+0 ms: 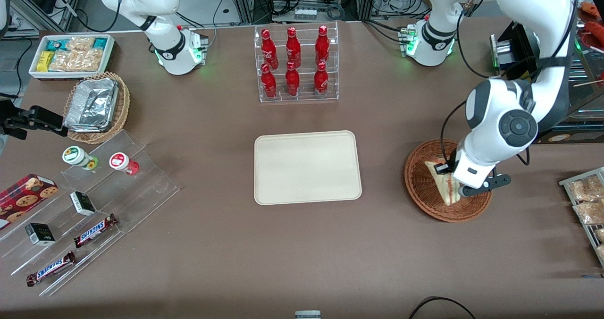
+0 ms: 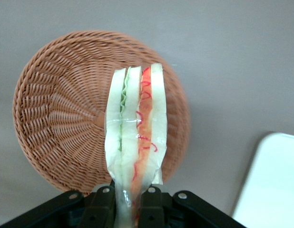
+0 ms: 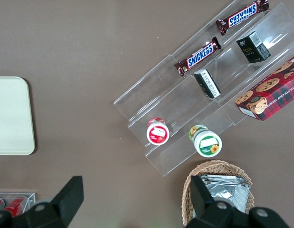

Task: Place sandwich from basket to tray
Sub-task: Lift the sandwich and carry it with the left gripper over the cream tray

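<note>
My left gripper (image 1: 454,186) is shut on the sandwich (image 1: 445,185), a wrapped white wedge with red and green filling. In the left wrist view the black fingers (image 2: 103,205) pinch one end of the sandwich (image 2: 135,137), and the rest sticks out over the round reddish-brown wicker basket (image 2: 61,114). The basket (image 1: 416,180) sits toward the working arm's end of the table and nothing else shows inside it. The cream tray (image 1: 306,168) lies flat at the table's middle, beside the basket, with nothing on it. Its corner (image 2: 273,190) also shows in the left wrist view.
A clear rack of red bottles (image 1: 296,64) stands farther from the front camera than the tray. Toward the parked arm's end are a tan basket of foil containers (image 1: 94,104), a white bin of snacks (image 1: 71,54) and acrylic steps with candy bars (image 1: 94,229). Snack packets (image 1: 585,201) lie in white bins at the table's edges.
</note>
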### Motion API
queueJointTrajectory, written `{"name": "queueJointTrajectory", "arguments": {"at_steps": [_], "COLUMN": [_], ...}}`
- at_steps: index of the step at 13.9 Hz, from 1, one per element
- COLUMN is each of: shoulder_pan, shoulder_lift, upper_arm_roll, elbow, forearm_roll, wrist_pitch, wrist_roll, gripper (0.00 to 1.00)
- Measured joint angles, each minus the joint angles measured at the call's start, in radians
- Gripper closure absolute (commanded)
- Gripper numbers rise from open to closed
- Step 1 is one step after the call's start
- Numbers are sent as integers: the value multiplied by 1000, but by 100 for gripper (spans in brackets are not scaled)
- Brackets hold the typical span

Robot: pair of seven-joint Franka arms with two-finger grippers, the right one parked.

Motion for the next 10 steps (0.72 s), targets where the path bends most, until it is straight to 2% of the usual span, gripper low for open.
{"name": "queueJointTrajectory", "arguments": {"at_steps": [4, 10], "shoulder_pan": [-162, -411], "shoulder_lift": [36, 281], "upper_arm_roll": [-7, -12], "elbow": [139, 335], "forearm_roll": [-1, -14], "wrist_pitch": [-75, -58], "wrist_roll": [-95, -284], "gripper": [100, 100]}}
